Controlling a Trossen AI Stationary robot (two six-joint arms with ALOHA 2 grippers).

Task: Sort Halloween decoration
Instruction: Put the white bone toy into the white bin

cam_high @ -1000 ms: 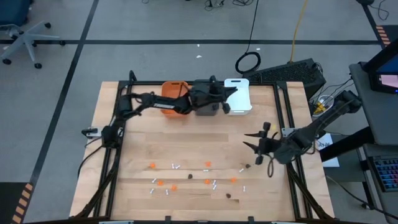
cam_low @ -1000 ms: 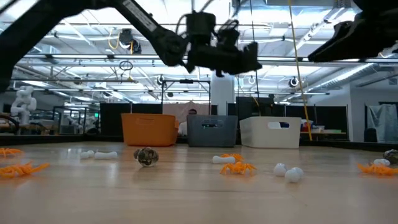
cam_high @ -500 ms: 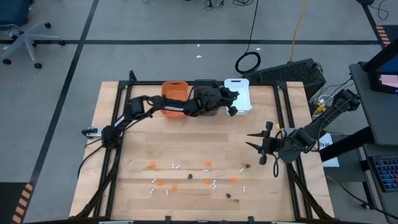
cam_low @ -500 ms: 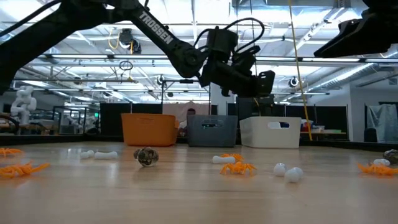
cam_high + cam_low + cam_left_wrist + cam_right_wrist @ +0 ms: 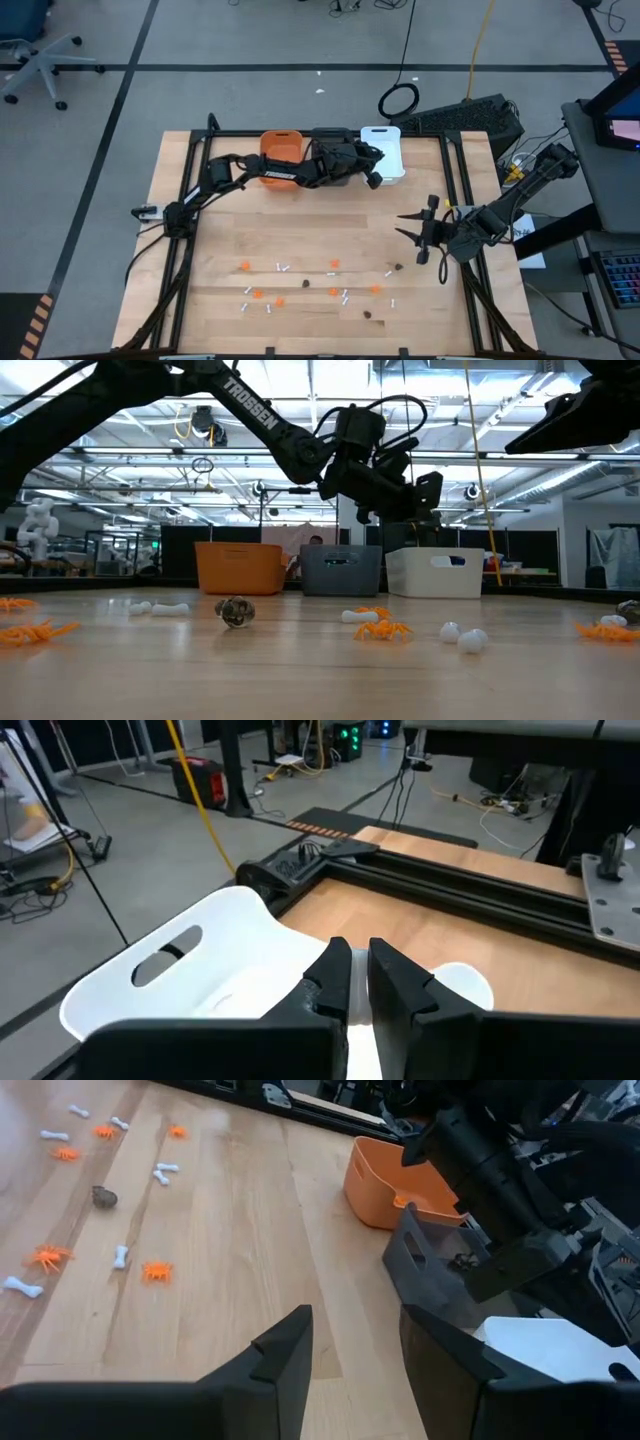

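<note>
The Halloween decoration lies scattered toward the table's near side (image 5: pixel 310 285): orange blobs (image 5: pixel 380 628), white sticks (image 5: pixel 165 608) and dark lumps (image 5: pixel 236 612). At the far edge stand an orange bin (image 5: pixel 282 150), a dark grey bin (image 5: pixel 340 570) and a white bin (image 5: pixel 388 150). My left gripper (image 5: pixel 374 176) hangs over the white bin (image 5: pixel 190 970), fingers almost together with a thin slit between them (image 5: pixel 358 970); I cannot make out anything in it against the white. My right gripper (image 5: pixel 412 228) stands open and empty at the table's right.
The left arm (image 5: pixel 270 172) reaches across the orange and grey bins. The black frame rail (image 5: pixel 450 880) runs just past the white bin. In the right wrist view an orange piece (image 5: pixel 402 1202) lies in the orange bin and a dark one (image 5: pixel 462 1260) in the grey bin.
My left gripper has gone from above the grey bin toward the table's right edge and down, tipping lower, and now moves slowly over the white bin. The scattered pieces have kept their places.
</note>
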